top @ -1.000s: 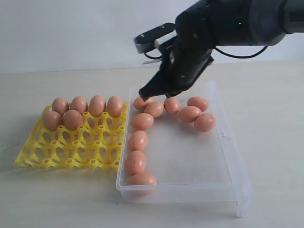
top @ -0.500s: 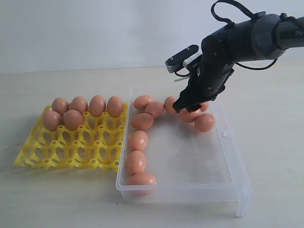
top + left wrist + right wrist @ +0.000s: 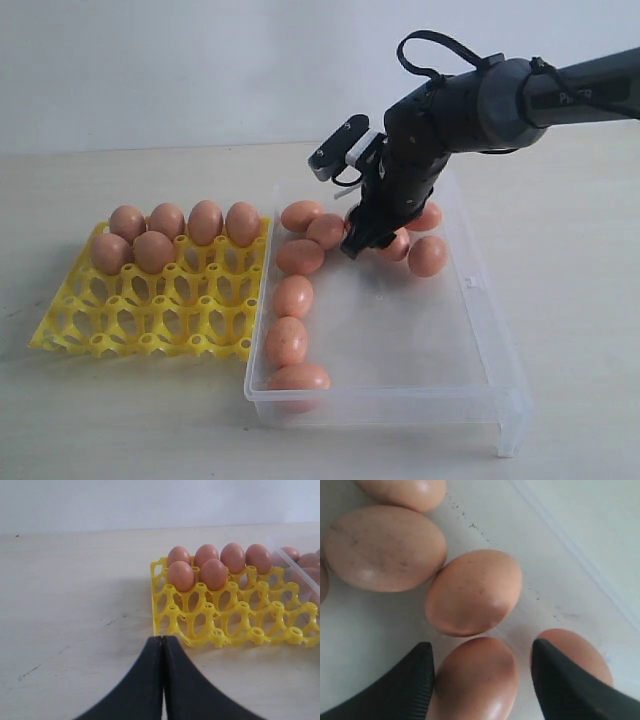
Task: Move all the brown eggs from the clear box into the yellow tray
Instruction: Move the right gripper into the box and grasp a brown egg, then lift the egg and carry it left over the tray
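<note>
Six brown eggs point(image 3: 166, 220) stand in the far cups of the yellow tray point(image 3: 150, 305). Several more lie in the clear box point(image 3: 400, 340), along its left wall and far end. My right gripper point(image 3: 357, 242) is down among the far eggs. In the right wrist view it point(image 3: 481, 646) is open, with one egg point(image 3: 475, 685) between its fingers. One finger is close against that egg and the other stands a little off it, beside a neighbouring egg point(image 3: 580, 655). My left gripper point(image 3: 163, 638) is shut on nothing, near the tray's point(image 3: 210, 622) corner.
The tray sits against the box's left wall. Its near rows of cups point(image 3: 170, 330) hold nothing. Other eggs point(image 3: 472, 592) crowd close beyond the right fingertips. The box wall point(image 3: 570, 550) runs just past them. Bare table point(image 3: 75, 605) lies beside the left gripper.
My right gripper has left the eggs at the box's far-left corner, shifted right to the middle of the far row, and come down lower around one egg there.
</note>
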Controlling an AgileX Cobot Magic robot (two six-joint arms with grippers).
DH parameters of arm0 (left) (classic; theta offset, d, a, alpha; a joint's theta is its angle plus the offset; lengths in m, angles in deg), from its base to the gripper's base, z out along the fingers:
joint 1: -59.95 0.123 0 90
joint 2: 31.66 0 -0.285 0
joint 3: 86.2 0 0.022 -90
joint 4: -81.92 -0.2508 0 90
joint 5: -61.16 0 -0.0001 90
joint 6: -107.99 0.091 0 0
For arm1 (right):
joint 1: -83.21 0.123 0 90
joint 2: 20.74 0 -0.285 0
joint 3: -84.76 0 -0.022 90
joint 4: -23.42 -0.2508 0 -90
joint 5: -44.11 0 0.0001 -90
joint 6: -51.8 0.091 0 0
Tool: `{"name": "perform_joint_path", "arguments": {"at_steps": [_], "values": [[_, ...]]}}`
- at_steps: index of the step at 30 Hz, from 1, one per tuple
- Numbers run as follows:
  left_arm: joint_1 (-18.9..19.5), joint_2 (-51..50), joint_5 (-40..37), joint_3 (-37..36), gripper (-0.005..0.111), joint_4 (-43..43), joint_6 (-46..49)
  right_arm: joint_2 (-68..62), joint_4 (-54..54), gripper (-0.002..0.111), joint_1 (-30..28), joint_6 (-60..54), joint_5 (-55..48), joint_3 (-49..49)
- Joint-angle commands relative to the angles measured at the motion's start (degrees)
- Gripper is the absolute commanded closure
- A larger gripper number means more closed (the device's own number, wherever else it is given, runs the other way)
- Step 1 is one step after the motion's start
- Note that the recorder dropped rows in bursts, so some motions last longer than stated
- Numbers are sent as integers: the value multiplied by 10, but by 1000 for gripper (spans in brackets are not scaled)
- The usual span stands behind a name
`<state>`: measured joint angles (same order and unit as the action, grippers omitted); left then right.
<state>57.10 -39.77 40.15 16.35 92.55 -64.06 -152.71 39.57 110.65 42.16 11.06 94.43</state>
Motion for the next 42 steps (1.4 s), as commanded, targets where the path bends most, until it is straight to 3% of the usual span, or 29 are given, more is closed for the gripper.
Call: {"name": "perform_joint_path", "arguments": {"at_steps": [1,23,25,28,32,34,42], "values": [[1,3,6,2,107,1,0,-1,4,52,4,-6,4,3],[1,3,6,2,107,1,0,-43,-24,54,5,93,48,3],[1,3,6,2,107,1,0,-51,-30,67,5,115,44,3],[1,3,6,2,107,1,0,-47,-68,106,5,113,54,3],[1,3,6,2,107,1,0,-21,-72,108,5,112,66,-6],[1,3,6,2,107,1,0,17,-78,108,5,145,106,-51],[1,3,6,2,107,1,0,210,-87,108,22,279,451,-299]]}}
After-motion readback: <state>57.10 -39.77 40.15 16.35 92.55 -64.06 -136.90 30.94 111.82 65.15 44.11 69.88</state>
